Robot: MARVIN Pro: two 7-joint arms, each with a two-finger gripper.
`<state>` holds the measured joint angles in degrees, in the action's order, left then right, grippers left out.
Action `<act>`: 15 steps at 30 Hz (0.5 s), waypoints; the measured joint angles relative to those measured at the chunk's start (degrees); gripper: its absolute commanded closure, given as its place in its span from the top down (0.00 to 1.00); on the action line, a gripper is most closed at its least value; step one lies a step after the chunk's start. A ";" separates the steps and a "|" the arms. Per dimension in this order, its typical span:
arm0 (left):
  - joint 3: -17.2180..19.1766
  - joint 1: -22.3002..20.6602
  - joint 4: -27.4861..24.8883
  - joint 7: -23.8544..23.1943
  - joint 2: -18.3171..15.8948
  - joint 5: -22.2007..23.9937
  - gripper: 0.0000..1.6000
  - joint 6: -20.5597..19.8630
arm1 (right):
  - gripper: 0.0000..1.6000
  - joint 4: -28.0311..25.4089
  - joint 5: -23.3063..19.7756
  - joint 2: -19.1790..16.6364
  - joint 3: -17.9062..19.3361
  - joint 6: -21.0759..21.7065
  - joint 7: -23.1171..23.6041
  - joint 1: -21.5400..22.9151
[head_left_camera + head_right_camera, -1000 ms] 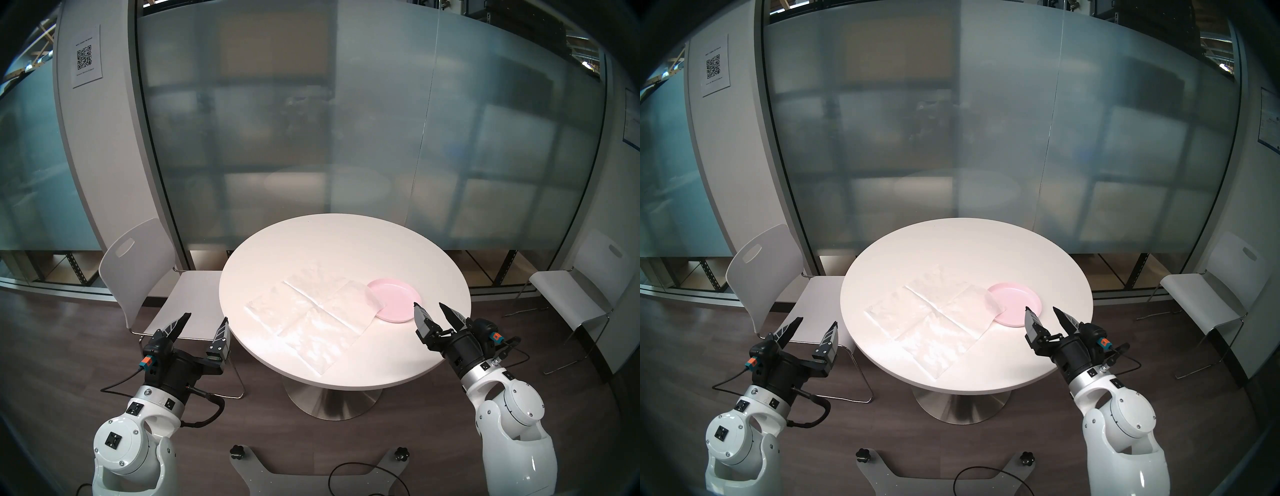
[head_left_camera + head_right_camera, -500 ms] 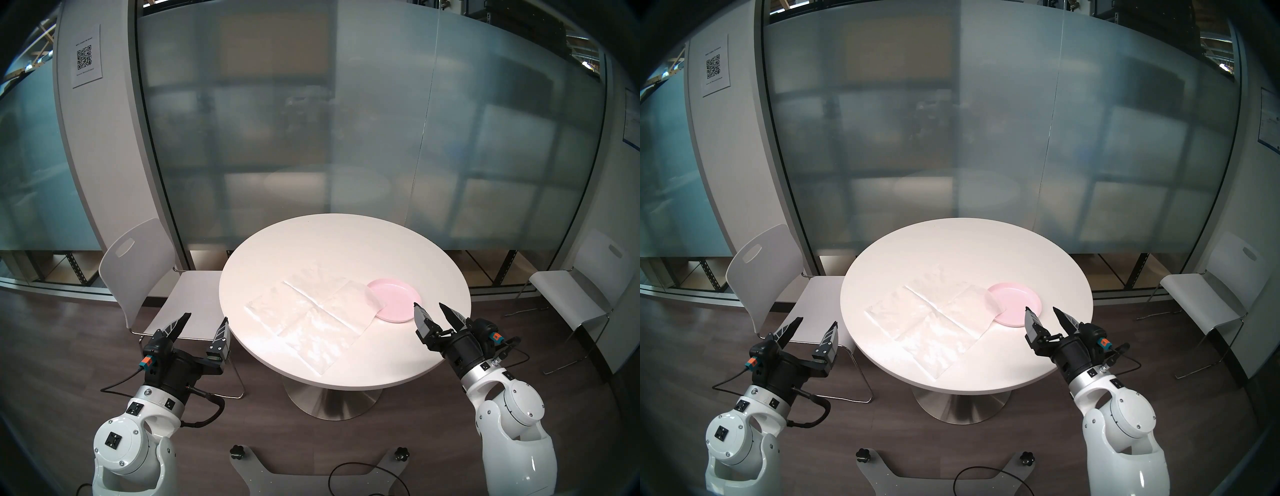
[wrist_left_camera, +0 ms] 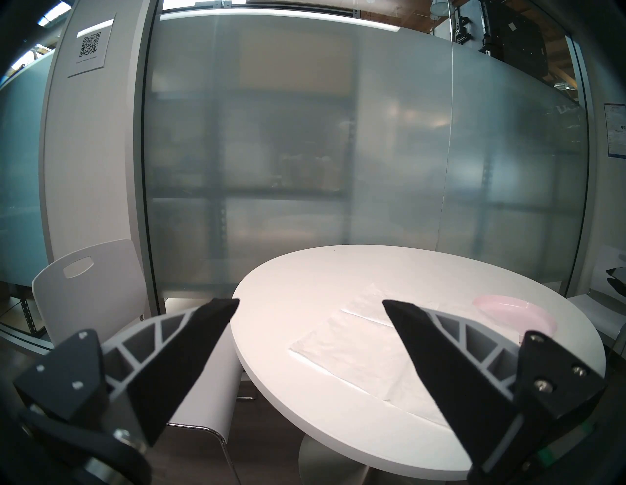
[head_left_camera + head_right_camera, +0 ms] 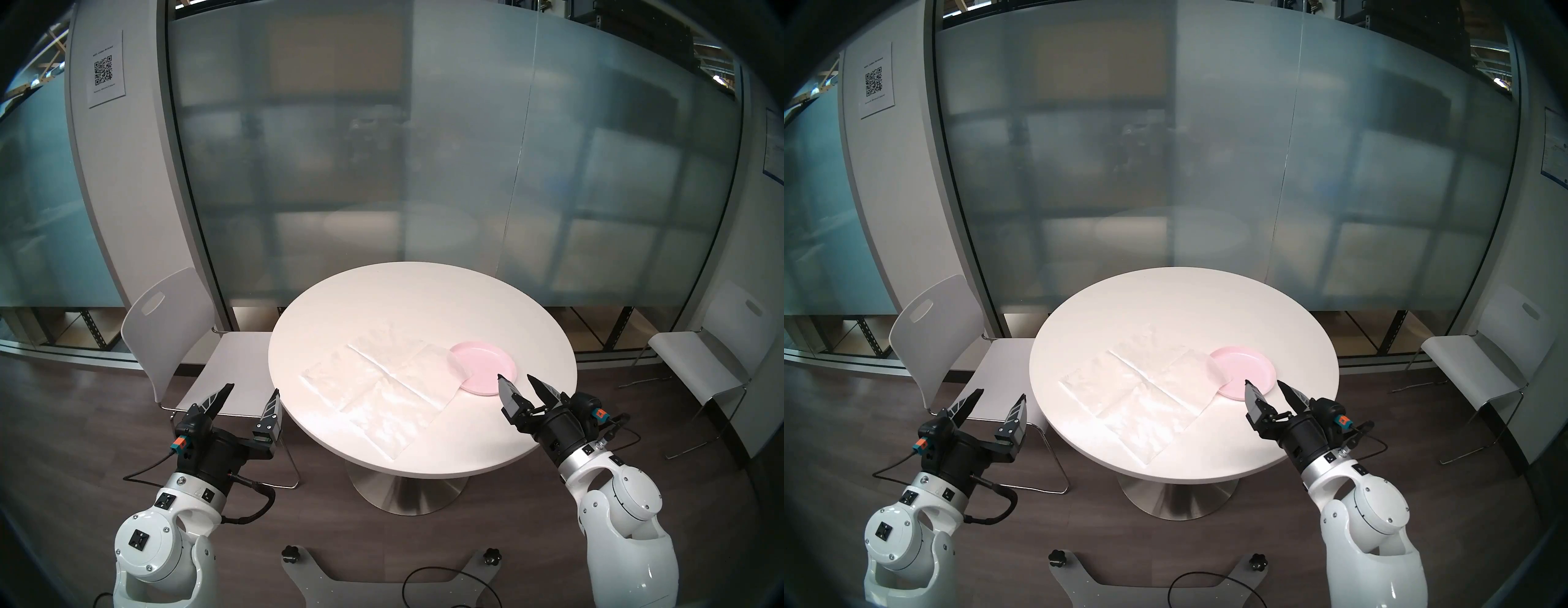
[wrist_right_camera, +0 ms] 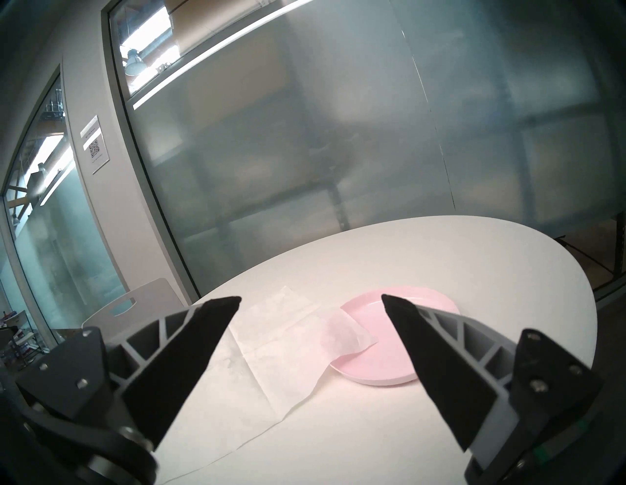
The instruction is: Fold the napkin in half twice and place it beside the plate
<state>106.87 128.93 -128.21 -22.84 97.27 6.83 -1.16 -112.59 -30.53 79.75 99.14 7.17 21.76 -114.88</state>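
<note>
A frosted glass wall (image 4: 382,170) is seen across the back, with a QR-code sheet (image 4: 105,70) stuck on the pillar at its left. A round white table (image 4: 424,297) on a metal pedestal (image 4: 409,488) is placed in front of the wall, over dark wood-look floor. One white chair (image 4: 169,335) is tucked at the table's left, its seat touching or just beside the rim; a second white chair (image 4: 717,361) is set well apart on the right. Both arms are held low in front of the table. The left gripper (image 4: 251,392) is held off the table, just beside its left rim and over the chair seat, jaws spread apart, nothing between them. The right gripper (image 4: 515,380) is held over the table's right near part, jaws likewise spread wide and empty, tips just short of the plate. The napkin (image 4: 382,386) is laid unfolded and flat near the table's middle, rotated diamond-wise, crease lines visible across it; no fold has been made yet. Its right corner is draped over the left rim of the plate (image 4: 492,365) and curled up there, shown clearly in the right wrist view as a lifted flap (image 5: 342,333) resting on the pink surface. The plate is seated flat on the table, right of the napkin and overlapped by it.
</note>
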 measured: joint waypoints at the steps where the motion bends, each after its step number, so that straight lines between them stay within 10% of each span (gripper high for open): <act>1: 0.00 0.00 0.00 0.00 0.00 0.00 1.00 0.00 | 1.00 0.30 -0.33 0.13 -0.25 0.60 0.00 0.35; 15: 0.02 -0.03 0.01 -0.06 0.05 -0.03 1.00 0.00 | 1.00 3.59 -6.46 1.77 -1.47 11.91 -1.71 4.88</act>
<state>106.89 128.90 -128.20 -22.89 97.32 6.80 -1.16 -109.00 -36.99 81.52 97.68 19.08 20.06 -110.00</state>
